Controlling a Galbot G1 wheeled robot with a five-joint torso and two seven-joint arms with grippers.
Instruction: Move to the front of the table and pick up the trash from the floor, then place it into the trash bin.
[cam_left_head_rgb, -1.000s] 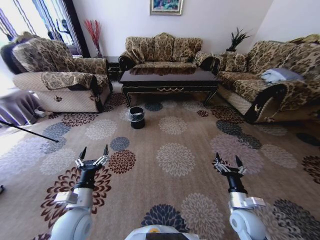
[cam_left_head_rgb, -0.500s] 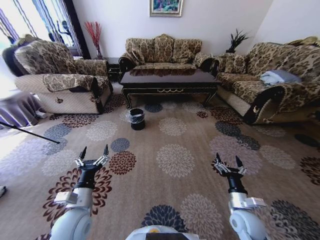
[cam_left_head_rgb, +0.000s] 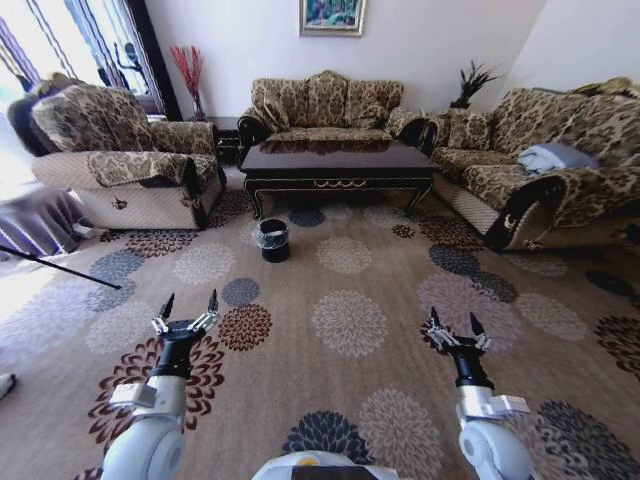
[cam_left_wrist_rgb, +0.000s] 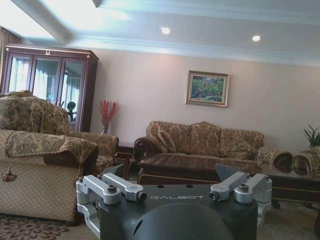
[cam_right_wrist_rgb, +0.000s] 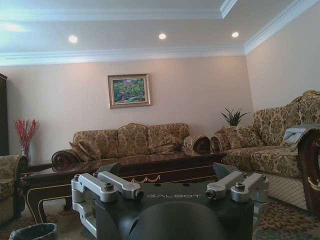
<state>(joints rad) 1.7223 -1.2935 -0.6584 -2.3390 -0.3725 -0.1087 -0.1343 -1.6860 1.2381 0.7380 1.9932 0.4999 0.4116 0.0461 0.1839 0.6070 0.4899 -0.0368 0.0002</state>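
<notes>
- Compared with a second ago, the whole head view has slid slightly: the sofas, the bench (cam_left_head_rgb: 338, 160) and the bin (cam_left_head_rgb: 274, 240) all sit a little lower and nearer in the picture, so it is the camera that has shifted with the robot; the things on the carpet (cam_left_head_rgb: 350, 320) hold their places relative to one another.
- Both arms look the same as before, stretched forward and low over the carpet.
- The left hand (cam_left_head_rgb: 185, 311) hangs over a dark red flower in the carpet pattern, its two fingers spread apart and holding nothing.
- The right hand (cam_left_head_rgb: 452, 327) hangs over the carpet on the other side, fingers likewise spread and holding nothing.
- The bench, long and dark with a gold ornament on its front edge, stands well ahead of both hands, in front of the middle sofa (cam_left_head_rgb: 325, 100) and between the armchair (cam_left_head_rgb: 120, 150) on the left and the sofa (cam_left_head_rgb: 550, 160) on the right.
- The bin (small, round, black, with a clear crinkled liner) stands upright on the carpet just in front of the bench's left front leg, apart from it; its rim (cam_right_wrist_rgb: 35, 231) also shows in the right wrist view, below the bench (cam_right_wrist_rgb: 125, 172).
- What lies inside the bin cannot be made out.
- No litter on the floor is large enough to pick out.
</notes>
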